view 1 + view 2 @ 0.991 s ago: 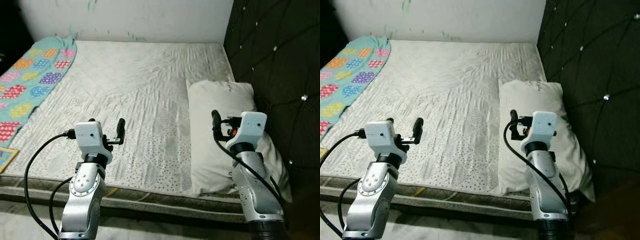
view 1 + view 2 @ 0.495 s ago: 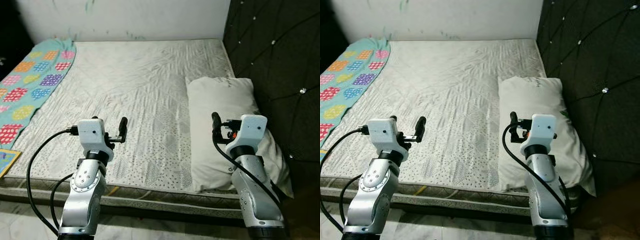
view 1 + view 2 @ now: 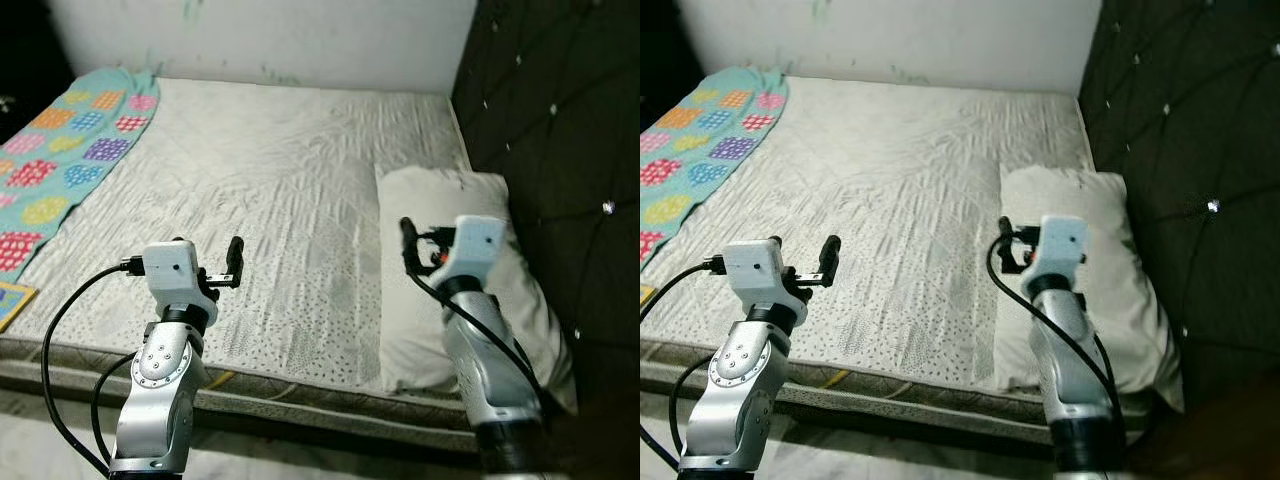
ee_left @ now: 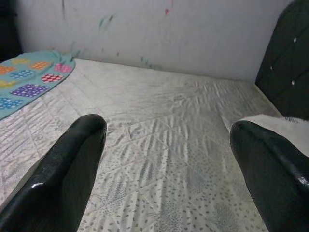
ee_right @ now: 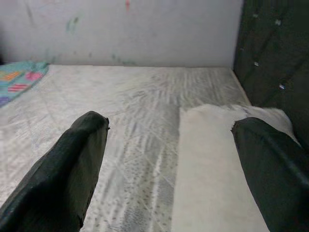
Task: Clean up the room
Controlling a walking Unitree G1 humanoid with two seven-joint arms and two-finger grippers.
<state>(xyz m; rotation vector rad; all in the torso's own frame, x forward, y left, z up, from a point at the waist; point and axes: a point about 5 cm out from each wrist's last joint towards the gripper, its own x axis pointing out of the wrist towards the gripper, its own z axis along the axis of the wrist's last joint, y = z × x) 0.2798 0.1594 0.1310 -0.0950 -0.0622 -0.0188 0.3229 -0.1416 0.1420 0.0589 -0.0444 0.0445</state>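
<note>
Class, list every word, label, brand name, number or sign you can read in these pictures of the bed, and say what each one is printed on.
No text can be read.
Pillow: small dark marks near its top edge, too small and blurred to read.
Blanket: coloured patches, no lettering visible.
Wall: paint smudges, not writing.
Mattress, headboard: no lettering visible.
</note>
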